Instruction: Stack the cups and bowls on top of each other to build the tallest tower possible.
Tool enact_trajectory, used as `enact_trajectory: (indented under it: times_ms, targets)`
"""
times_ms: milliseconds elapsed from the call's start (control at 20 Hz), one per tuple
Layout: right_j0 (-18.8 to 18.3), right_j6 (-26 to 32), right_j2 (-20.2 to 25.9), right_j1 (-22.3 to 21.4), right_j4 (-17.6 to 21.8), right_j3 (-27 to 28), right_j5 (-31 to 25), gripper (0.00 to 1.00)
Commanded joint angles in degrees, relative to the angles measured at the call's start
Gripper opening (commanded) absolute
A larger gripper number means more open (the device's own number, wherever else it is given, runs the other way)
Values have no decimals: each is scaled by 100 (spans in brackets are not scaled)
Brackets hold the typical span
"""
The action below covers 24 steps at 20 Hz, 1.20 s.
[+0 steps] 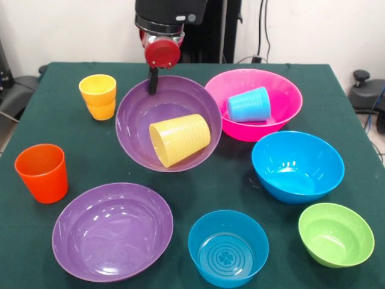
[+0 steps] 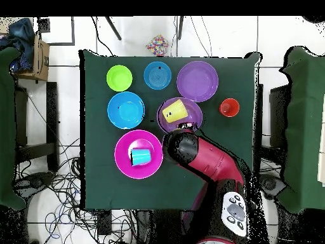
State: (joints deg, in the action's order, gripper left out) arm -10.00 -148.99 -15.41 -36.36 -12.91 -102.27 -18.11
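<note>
My gripper (image 1: 153,86) comes down from the top and is shut on the far rim of a wide purple bowl (image 1: 135,129), which it holds tilted towards the front. A pale yellow ribbed cup (image 1: 180,139) lies on its side inside that bowl; both also show in the overhead view, bowl (image 2: 193,119) and cup (image 2: 175,112). One amber-yellow cup stands to the left. The orange cup (image 1: 42,173) stands at the front left. A light blue cup (image 1: 248,104) lies in the big pink bowl (image 1: 287,117).
A second purple bowl (image 1: 112,232) sits at the front left, a small blue bowl (image 1: 228,248) at the front middle, a small green bowl (image 1: 335,235) at the front right, and a big blue bowl (image 1: 298,165) to the right. My arm (image 2: 209,162) covers the amber cup in the overhead view.
</note>
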Motion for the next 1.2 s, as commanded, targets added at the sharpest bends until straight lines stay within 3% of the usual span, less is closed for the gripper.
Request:
enact_trajectory:
  times_ms: [50, 1200]
  targets:
    - [26, 2, 260, -152, 199, 635, -756, 0]
    - [-236, 218, 282, 623, 396, 2102, -2013, 0]
